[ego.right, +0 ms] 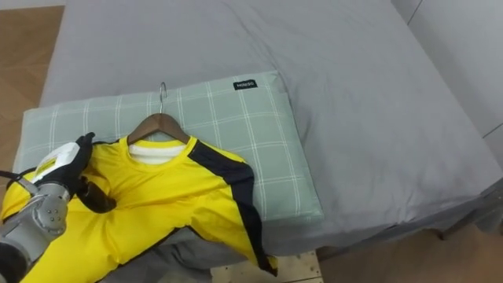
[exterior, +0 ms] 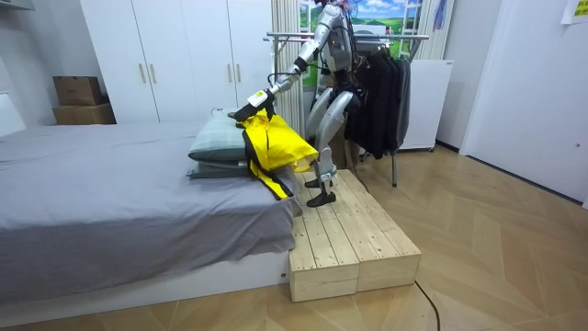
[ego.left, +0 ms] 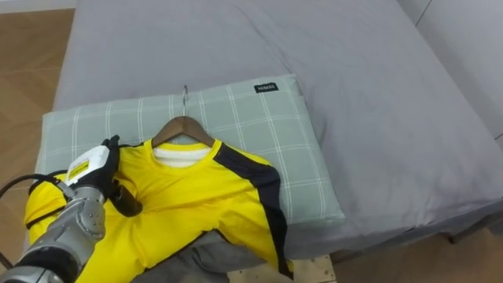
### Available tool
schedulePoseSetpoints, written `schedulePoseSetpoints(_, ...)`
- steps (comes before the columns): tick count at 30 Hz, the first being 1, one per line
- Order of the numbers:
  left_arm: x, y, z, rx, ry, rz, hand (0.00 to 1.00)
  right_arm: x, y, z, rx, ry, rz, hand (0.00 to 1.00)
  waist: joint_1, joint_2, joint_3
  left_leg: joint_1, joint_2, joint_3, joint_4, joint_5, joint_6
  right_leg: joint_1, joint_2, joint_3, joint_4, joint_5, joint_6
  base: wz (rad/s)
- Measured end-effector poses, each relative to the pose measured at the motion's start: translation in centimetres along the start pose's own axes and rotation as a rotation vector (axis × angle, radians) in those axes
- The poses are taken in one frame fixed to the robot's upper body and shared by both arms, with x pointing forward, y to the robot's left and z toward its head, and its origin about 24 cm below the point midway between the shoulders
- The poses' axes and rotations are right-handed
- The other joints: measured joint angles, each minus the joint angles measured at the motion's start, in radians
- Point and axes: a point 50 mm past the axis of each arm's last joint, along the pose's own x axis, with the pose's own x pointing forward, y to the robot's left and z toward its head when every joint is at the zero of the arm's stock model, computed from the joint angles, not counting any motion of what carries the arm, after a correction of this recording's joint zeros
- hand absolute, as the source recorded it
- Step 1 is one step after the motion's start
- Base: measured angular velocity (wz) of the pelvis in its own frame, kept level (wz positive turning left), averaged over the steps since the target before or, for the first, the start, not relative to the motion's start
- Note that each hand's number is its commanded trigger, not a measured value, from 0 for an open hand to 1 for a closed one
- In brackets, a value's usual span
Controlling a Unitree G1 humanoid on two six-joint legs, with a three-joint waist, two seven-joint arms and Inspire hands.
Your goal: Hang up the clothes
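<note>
1. The robot is standing on a wooden platform [exterior: 354, 230] beside the bed [ego.left: 361, 94], reaching its left arm out over a checked pillow [ego.left: 275, 134].
2. The yellow shirt [ego.left: 189, 196] is lying across that pillow, already threaded on a wooden hanger [ego.left: 182, 130] – hook pointing away from the robot, hem spilling over the bed's edge.
3. The left hand [ego.left: 96, 174] is holding its dark fingers open over the shirt's shoulder, probably to catch the hanger's arm through the cloth and lift both together.
4. A clothes rack [exterior: 386, 37] is waiting behind the robot – the likely destination.
</note>
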Motion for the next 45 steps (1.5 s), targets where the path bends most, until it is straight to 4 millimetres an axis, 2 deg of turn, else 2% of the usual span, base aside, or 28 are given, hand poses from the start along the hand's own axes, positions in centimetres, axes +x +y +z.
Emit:
schedulePoseSetpoints(6, 0.0, -0.2, 0.1, 0.035, -0.009, -0.039, 0.00, 0.0, 0.1, 0.0, -0.006, -0.001, 0.018, 0.00, -0.003, 0.000, 0.0002, 0.000, -0.004, -0.002, -0.005, -0.002, -0.003, 0.004, -0.016, -0.013, -0.005, 0.000, 0.000, 0.01)
schedulePoseSetpoints(18, -0.1, -0.7, 0.2, 0.085, -0.006, -0.094, 0.00, 0.0, 0.1, 0.0, -0.009, 0.000, 0.020, 0.00, -0.026, 0.011, 0.0025, 0.000, -0.015, -0.004, -0.010, -0.003, 0.001, 0.004, -0.018, -0.013, -0.008, -0.005, 0.006, 0.01)
schedulePoseSetpoints(28, 0.0, -0.8, 0.7, 0.155, -0.037, -0.107, 0.00, 0.0, 0.1, 0.1, -0.016, 0.001, 0.033, 0.00, -0.029, 0.016, 0.0051, -0.003, -0.019, -0.006, -0.009, -0.004, 0.000, 0.001, -0.021, -0.012, -0.003, -0.007, 0.008, 0.00)
schedulePoseSetpoints(33, 0.0, -0.9, 1.0, 0.214, -0.055, -0.108, 0.00, 0.0, 0.2, 0.2, -0.016, -0.003, 0.044, 0.00, -0.034, 0.019, 0.0048, -0.009, -0.033, -0.011, -0.008, -0.004, 0.001, -0.008, -0.027, -0.014, 0.010, -0.012, 0.008, 0.05)
schedulePoseSetpoints(39, 0.0, -0.9, 1.0, 0.233, -0.050, -0.111, 0.00, 0.1, 0.2, 0.6, -0.018, -0.010, 0.046, 0.00, -0.054, 0.023, 0.0075, -0.009, -0.033, -0.011, -0.008, -0.004, 0.001, -0.009, -0.029, -0.012, 0.012, -0.013, 0.009, 0.01)
schedulePoseSetpoints(45, 0.0, -0.9, 1.0, 0.237, -0.051, -0.112, 0.00, 0.1, 0.3, 0.8, -0.020, -0.014, 0.046, 0.00, -0.057, 0.026, 0.0096, -0.009, -0.033, -0.011, -0.009, -0.004, 0.001, -0.011, -0.032, -0.010, 0.012, -0.014, 0.011, -0.01)
